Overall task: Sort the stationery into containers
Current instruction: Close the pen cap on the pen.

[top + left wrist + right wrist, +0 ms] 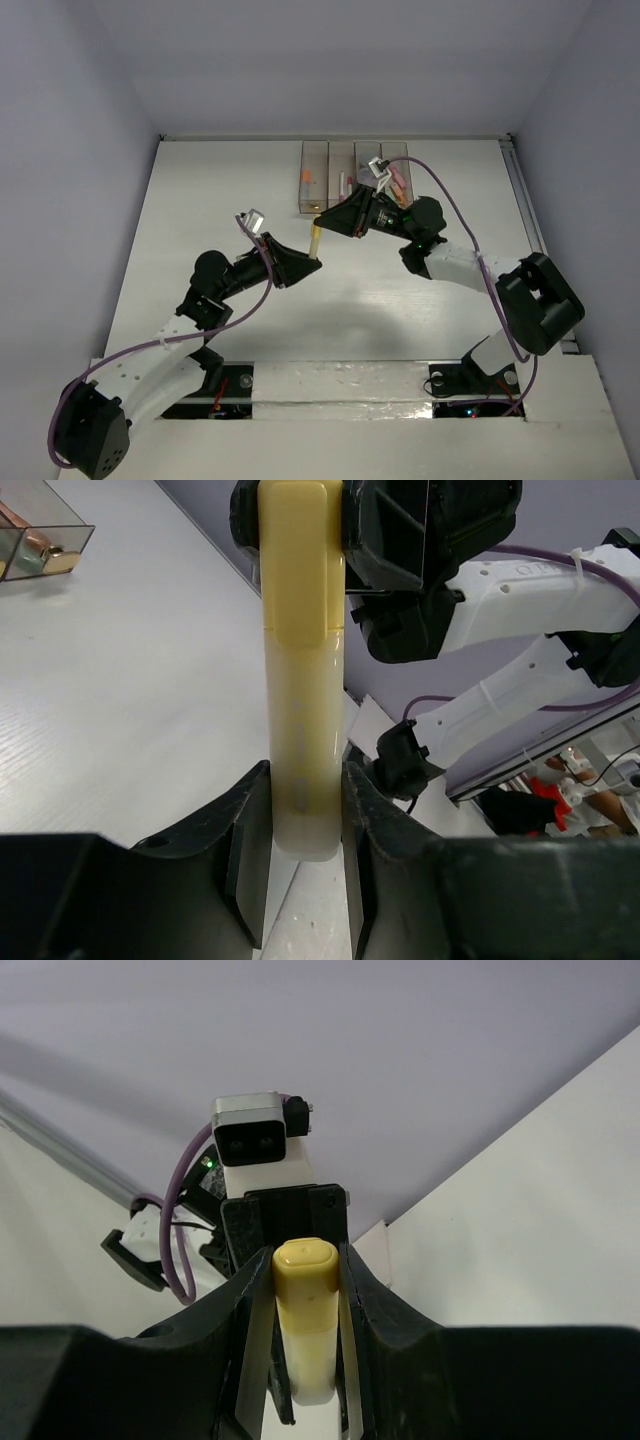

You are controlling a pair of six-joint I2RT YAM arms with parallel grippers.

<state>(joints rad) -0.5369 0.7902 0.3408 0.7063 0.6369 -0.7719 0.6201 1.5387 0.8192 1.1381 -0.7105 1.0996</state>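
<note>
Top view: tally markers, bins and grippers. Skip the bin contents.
Yellow marker: 1
Bins: 4, joined in a row
Grippers: 2, left gripper and right gripper, both shut on the marker
Total: 7

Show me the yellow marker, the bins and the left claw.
yellow marker (pixel 303 730): left wrist view, middle of its barrel.
bins (pixel 316 157): top view, bare part of the leftmost bin.
left claw (pixel 305 780): left wrist view, midway between its fingertips, where they pinch the marker.
</note>
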